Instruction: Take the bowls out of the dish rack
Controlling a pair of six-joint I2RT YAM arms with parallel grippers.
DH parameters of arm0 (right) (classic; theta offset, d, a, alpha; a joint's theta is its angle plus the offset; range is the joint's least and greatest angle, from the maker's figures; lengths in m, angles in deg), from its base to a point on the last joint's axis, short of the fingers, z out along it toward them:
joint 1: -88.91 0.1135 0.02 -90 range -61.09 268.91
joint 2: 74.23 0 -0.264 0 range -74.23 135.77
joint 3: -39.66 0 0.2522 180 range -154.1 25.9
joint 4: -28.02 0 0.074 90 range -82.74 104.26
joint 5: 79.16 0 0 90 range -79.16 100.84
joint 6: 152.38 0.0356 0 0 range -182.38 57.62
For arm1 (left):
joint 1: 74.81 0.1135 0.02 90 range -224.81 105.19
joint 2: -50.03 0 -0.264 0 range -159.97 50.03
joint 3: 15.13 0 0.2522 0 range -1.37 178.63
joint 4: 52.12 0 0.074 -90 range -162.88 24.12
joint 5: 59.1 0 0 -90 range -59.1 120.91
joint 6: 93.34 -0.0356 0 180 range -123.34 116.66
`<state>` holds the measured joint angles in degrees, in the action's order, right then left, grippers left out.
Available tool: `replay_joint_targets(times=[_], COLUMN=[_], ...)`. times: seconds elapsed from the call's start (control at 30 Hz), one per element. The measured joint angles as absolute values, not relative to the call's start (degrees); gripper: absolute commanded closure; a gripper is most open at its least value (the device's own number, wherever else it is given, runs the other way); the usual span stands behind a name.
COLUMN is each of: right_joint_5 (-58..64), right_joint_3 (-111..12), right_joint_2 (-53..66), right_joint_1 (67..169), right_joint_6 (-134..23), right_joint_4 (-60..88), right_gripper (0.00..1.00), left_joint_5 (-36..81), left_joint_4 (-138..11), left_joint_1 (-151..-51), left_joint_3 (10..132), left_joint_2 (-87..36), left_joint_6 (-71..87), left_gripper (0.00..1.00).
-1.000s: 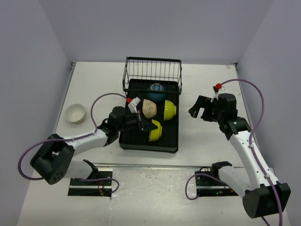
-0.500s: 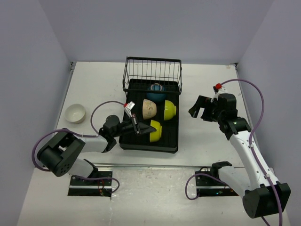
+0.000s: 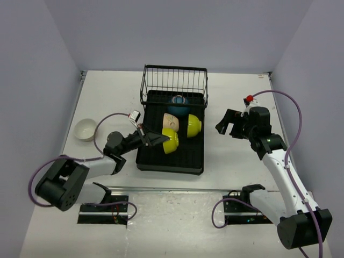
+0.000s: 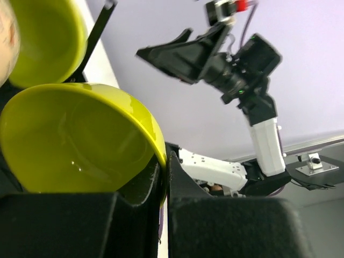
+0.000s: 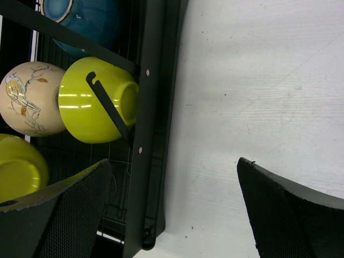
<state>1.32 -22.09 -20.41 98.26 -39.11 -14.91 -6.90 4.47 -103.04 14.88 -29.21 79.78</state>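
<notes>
The black dish rack point(image 3: 196, 161) lies mid-table with its wire basket at the far end. My left gripper point(image 3: 161, 140) is shut on the rim of a lime bowl point(image 3: 170, 141), tilted and held just above the rack's left side; the left wrist view shows the bowl point(image 4: 75, 140) pinched at the rim by my left gripper point(image 4: 165, 161). In the rack stand a cream bowl point(image 3: 169, 120), a second lime bowl point(image 3: 193, 125) and a dark blue bowl point(image 3: 180, 105). Another cream bowl point(image 3: 86, 129) sits on the table at the left. My right gripper point(image 3: 228, 124) is open and empty, right of the rack.
The right wrist view shows the rack's right edge point(image 5: 153, 134), the blue bowl point(image 5: 91, 21), the cream bowl point(image 5: 29, 105), the lime bowl point(image 5: 94, 102) and bare white table under my right gripper point(image 5: 172, 204). Walls close in on three sides.
My left gripper has closed on the near lime bowl's rim and drawn it up and left off the rack floor. The right arm has not moved.
</notes>
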Motion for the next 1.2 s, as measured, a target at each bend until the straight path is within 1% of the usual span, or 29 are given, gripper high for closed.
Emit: replay_joint_targets(times=[0.1, 0.23, 0.33, 0.43, 0.57, 0.67, 0.8, 0.93, 1.0, 1.07, 1.2], right_joint_5=[1.32, 1.28, 1.23, 1.1, 0.82, 0.8, 0.77, 0.73, 0.69, 0.6, 0.6], right_joint_3=[-22.09, -22.09, -22.09, -22.09, -22.09, -22.09, -22.09, -22.09, -22.09, -22.09, -22.09], right_joint_2=[-20.41, -20.34, -20.19, -20.17, -20.12, -20.08, -19.86, -19.84, -19.73, -19.47, -19.23], right_joint_1=[98.26, 98.26, 98.26, 98.26, 98.26, 98.26, 98.26, 98.26, 98.26, 98.26, 98.28], right_joint_6=[-39.11, -39.09, -39.09, -39.09, -39.07, -39.07, -39.05, -39.05, -39.02, -39.0, -39.02], right_joint_4=[-14.86, -14.82, -14.84, -14.84, -14.82, -14.82, -14.84, -14.8, -14.8, -14.71, -14.71], right_gripper=[0.01, 0.01, 0.01, 0.01, 0.01, 0.01, 0.01, 0.01, 0.01, 0.01, 0.01], left_joint_5=[-7.64, -8.8, -8.89, -8.1, -2.88, 7.4, 24.16, 40.51, 45.52, 48.95, 50.52], left_joint_4=[-3.82, -21.59, -34.68, -49.69, -69.26, -83.81, -97.74, -106.24, -109.28, -111.48, -111.59], left_joint_1=[-99.54, -93.66, -87.46, -81.05, -75.15, -73.53, -73.25, -72.66, -72.22, -71.87, -69.47], left_joint_3=[15.6, 21.37, 24.74, 28.24, 34.77, 40.67, 48.43, 51.49, 51.52, 51.52, 50.6], left_joint_2=[-19.05, -7.47, -1.28, 1.91, 0.47, -1.39, -5.57, -11.07, -13.87, -16.43, -19.18], left_joint_6=[76.3, 68.13, 62.03, 55.03, 44.59, 37.94, 32.74, 30.2, 29.92, 29.94, 30.05], left_gripper=[1.0, 1.0, 1.0, 1.0, 1.0, 1.0, 1.0, 1.0, 1.0, 1.0, 1.0])
